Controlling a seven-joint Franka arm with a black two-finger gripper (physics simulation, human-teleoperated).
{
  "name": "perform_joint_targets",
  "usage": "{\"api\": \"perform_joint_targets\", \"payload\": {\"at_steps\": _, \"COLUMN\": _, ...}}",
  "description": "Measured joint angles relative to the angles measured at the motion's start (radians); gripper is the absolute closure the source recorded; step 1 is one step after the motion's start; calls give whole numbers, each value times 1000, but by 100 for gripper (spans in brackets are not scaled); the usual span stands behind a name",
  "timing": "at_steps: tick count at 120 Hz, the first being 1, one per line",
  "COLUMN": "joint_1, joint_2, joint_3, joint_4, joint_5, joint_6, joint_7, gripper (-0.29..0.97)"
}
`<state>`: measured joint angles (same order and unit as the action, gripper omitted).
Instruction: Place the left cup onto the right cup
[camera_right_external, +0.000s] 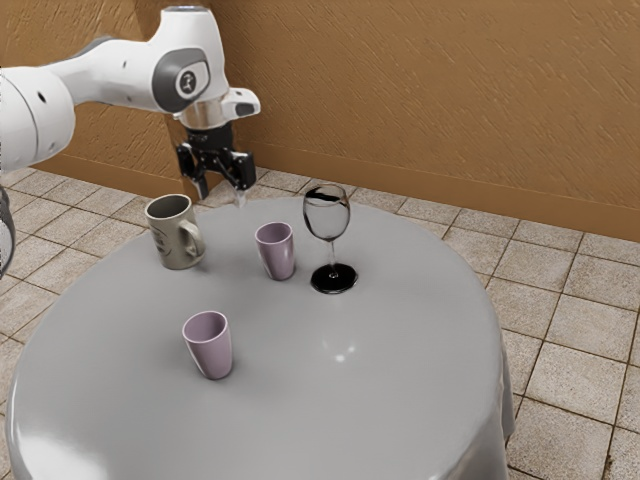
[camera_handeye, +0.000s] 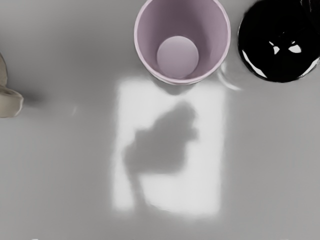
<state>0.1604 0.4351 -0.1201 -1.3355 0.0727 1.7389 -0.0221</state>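
— Brown walling (camera_right_external: 450, 90) and a pale tiled floor (camera_right_external: 570, 330) are seen behind a round grey bench (camera_right_external: 400, 400). What is carried on it?

— Four things are carried. Two mauve cups are stood upright. The front cup (camera_right_external: 208, 345) is set toward the bench's near edge, at the exterior view's left. The back cup (camera_right_external: 275, 250) is set nearer the far edge. The two are kept well apart.

— And what is placed around them?

— A beige mug (camera_right_external: 176, 232) is placed near the back cup, toward the bench's edge at the exterior view's left. A wine glass (camera_right_external: 328, 238) with a black foot is placed just beside that cup on its other side.

— How is the hand held?

— The hand (camera_right_external: 222, 188) is hung in the air over the bench's far edge, pointed downward, above the mug and the back cup. Its fingers are spread wide and nothing is gripped.

— What is given by the wrist view?

— The back cup (camera_handeye: 182, 40) is looked into from above, its round bottom being seen. The glass's black foot (camera_handeye: 280, 42) is seen just beside it, and the mug's handle (camera_handeye: 7, 97) well off on the other side. The hand's shadow (camera_handeye: 165, 145) is cast on the bench (camera_handeye: 60, 175) near the cup.
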Motion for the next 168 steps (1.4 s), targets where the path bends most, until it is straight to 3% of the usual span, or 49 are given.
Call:
{"api": "perform_joint_targets", "payload": {"at_steps": 56, "joint_1": 49, "joint_2": 215, "joint_3": -50, "joint_4": 200, "joint_5": 13, "joint_6": -12, "joint_7": 15, "gripper": 12}}
{"api": "perform_joint_targets", "payload": {"at_steps": 99, "joint_1": 69, "joint_2": 389, "joint_3": -104, "joint_4": 354, "joint_5": 69, "joint_6": 12, "joint_7": 24, "gripper": 13}}
{"api": "perform_joint_targets", "payload": {"at_steps": 168, "joint_1": 94, "joint_2": 537, "joint_3": -172, "joint_4": 500, "joint_5": 176, "joint_6": 43, "joint_7": 35, "gripper": 14}}
